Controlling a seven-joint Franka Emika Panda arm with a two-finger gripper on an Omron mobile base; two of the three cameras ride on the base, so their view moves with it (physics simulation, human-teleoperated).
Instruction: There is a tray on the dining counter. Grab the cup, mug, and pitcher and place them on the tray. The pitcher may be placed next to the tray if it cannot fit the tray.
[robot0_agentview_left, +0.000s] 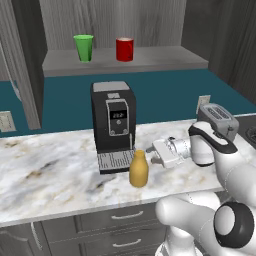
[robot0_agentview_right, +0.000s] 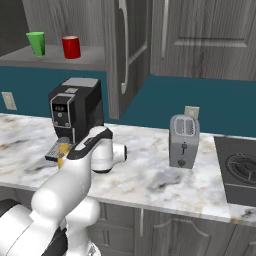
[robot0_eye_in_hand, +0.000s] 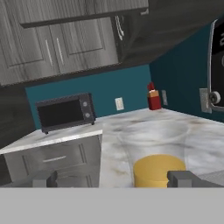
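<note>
Reaching sideways for the pitcher on the worktop

Left base view: one green cup (robot0_agentview_left: 83, 47) and one red mug (robot0_agentview_left: 124, 49) stand well apart on a grey shelf (robot0_agentview_left: 165, 59) above the teal wall. Below them, one black coffee machine (robot0_agentview_left: 113, 125) sits on the marbled worktop (robot0_agentview_left: 45, 170), and one yellow-orange pitcher (robot0_agentview_left: 138, 169) stands upright just in front of its drip grate. One toaster (robot0_agentview_left: 218, 119) stands at the right, partly behind the arm. The arm bends up from the lower right and lies level, wrist turned left, with the gripper (robot0_agentview_left: 150, 159) just beside the pitcher's neck. Its jaws are hard to make out here.

Right base view: the same cup (robot0_agentview_right: 36, 43), mug (robot0_agentview_right: 71, 47), coffee machine (robot0_agentview_right: 75, 109) and toaster (robot0_agentview_right: 184, 141) appear once each, plus a stovetop (robot0_agentview_right: 243, 170) cut off by the right edge. The arm covers almost all of the pitcher (robot0_agentview_right: 62, 149); a thin orange sliver peeks out.

Hand view: the gripper (robot0_eye_in_hand: 112, 179) has its two fingertips spread wide, still short of the pitcher (robot0_eye_in_hand: 158, 169), holding nothing. The pitcher's bottom is cut off. Farther back stand one microwave (robot0_eye_in_hand: 65, 111) and one small red bottle (robot0_eye_in_hand: 153, 98), too small to read.
</note>
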